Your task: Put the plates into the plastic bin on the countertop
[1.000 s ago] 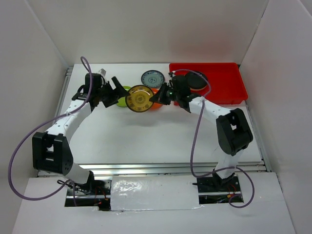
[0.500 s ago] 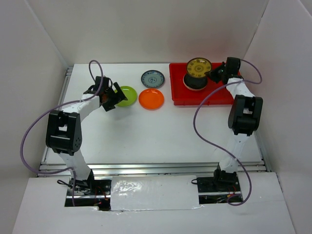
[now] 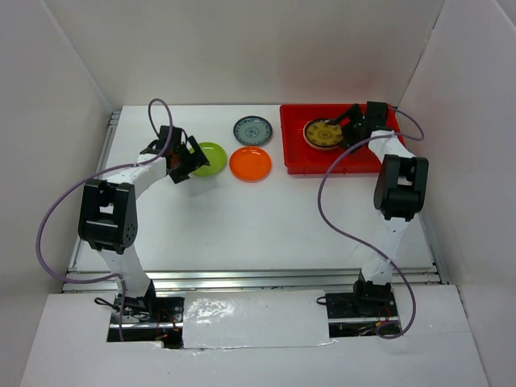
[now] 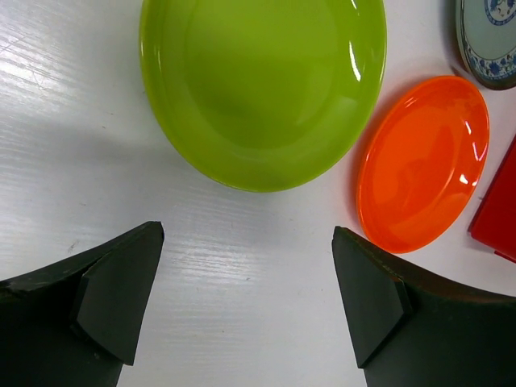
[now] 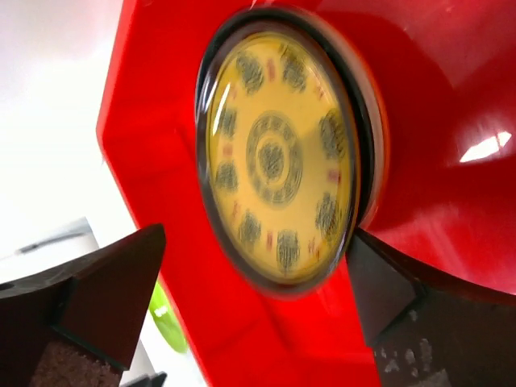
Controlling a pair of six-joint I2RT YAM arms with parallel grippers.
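Observation:
The brown-gold patterned plate (image 3: 322, 133) (image 5: 278, 153) lies in the red plastic bin (image 3: 379, 153) (image 5: 435, 89), on top of another plate whose rim shows beneath it. My right gripper (image 3: 347, 129) (image 5: 256, 242) is open just beside that plate's edge, holding nothing. On the white countertop (image 3: 242, 218) sit a lime green plate (image 3: 211, 158) (image 4: 262, 81), an orange plate (image 3: 250, 164) (image 4: 423, 161) and a blue-grey patterned plate (image 3: 252, 130) (image 4: 492, 36). My left gripper (image 3: 182, 161) (image 4: 246, 242) hangs open over bare countertop, just short of the lime green plate.
White walls enclose the countertop on three sides, and the bin sits in the back right corner against them. A metal rail (image 3: 258, 278) runs along the front edge. A corner of the bin (image 4: 500, 210) shows right of the orange plate.
My right gripper has opened and let go of the brown-gold plate, which now lies flat on the stack in the bin. The left arm has moved lower.

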